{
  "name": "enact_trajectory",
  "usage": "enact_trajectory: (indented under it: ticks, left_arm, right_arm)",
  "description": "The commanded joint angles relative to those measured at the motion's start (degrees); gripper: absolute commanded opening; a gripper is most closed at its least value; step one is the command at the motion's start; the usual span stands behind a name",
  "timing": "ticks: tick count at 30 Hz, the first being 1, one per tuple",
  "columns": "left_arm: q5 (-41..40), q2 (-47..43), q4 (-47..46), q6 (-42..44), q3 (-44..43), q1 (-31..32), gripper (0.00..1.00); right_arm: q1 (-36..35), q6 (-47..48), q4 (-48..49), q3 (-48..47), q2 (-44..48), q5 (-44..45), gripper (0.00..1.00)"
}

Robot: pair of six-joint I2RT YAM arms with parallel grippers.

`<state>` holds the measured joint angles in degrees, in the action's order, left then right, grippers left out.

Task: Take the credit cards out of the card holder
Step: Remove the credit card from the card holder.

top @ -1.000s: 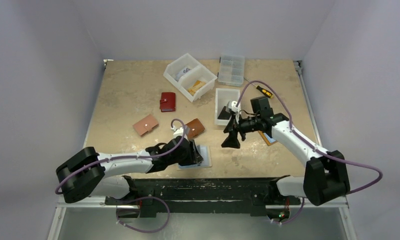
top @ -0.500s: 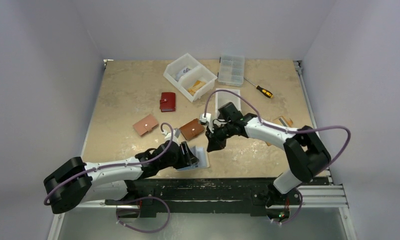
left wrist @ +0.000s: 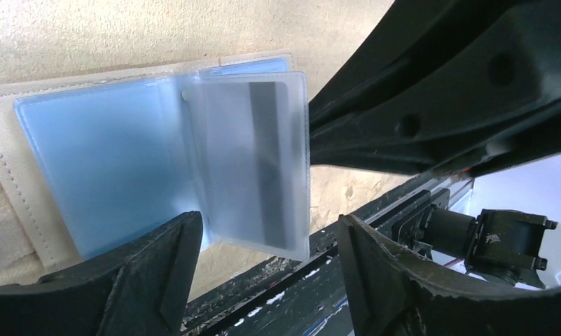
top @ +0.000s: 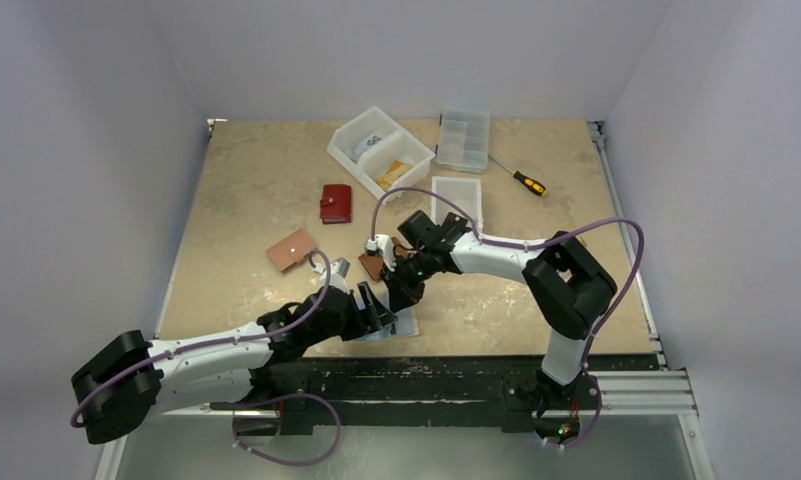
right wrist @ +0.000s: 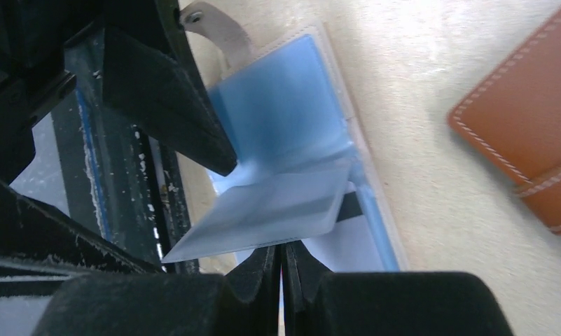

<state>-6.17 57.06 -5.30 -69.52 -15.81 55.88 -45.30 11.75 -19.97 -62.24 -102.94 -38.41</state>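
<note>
The card holder (top: pixel 408 322) lies open near the table's front edge, its light-blue sleeves (left wrist: pixel 102 154) spread flat. One clear sleeve (left wrist: pixel 253 164) stands raised, and beneath it is a pale credit card (right wrist: pixel 277 210) with a dark stripe. My right gripper (right wrist: pixel 281 269) is shut, its tips pinched at that sleeve's free edge; in the top view the right gripper (top: pixel 400 291) hangs just over the holder. My left gripper (left wrist: pixel 270 262) is open, a finger (left wrist: pixel 137 280) on either side of the sleeve's lower corner without touching it.
A brown wallet (right wrist: pixel 522 140) lies right behind the holder, a tan wallet (top: pixel 291 250) and a red wallet (top: pixel 336 203) farther left. At the back stand white bins (top: pixel 380 152), a clear organiser (top: pixel 463 140), a white tray (top: pixel 457 200) and a screwdriver (top: pixel 528 182). The black front rail (top: pixel 416 375) runs close below.
My right arm swung left from the white tray to the card holder and its jaws went from wide open to shut. My left gripper opened wider and shifted slightly left.
</note>
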Motion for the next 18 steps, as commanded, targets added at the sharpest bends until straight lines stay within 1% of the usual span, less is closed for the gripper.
enact_trajectory:
  ticks: [1,5,8,13,14,18]
  left_arm:
    - [-1.5,-2.8,-1.4,-0.7,1.3,-0.3,0.75]
    - [-1.8,-3.7,-1.5,-0.6,1.5,-0.3,0.77]
    - [-2.6,-3.8,0.1,-0.6,1.1,-0.3,0.76]
    - [-5.5,-5.5,5.0,-0.8,-0.1,-0.4,0.71]
    - [-6.4,-5.9,7.7,-0.9,-0.4,-0.4,0.7]
    - [-8.5,-7.0,11.4,-0.9,-1.3,-0.4,0.68]
  right_arm:
    - [-2.3,-2.6,0.4,-3.3,-0.5,-4.8,0.1]
    - [-4.0,-3.3,-0.2,-4.9,-2.0,-9.1,0.11]
    - [-4.2,-3.9,-0.5,-6.0,-2.8,-10.3,0.11]
    - [-4.2,-3.6,-0.6,-5.6,-2.4,-7.2,0.12]
    - [-4.1,-3.4,-0.6,-5.3,-1.9,-6.2,0.13]
    - [-3.9,0.1,-2.4,-5.3,-0.3,-4.1,0.17]
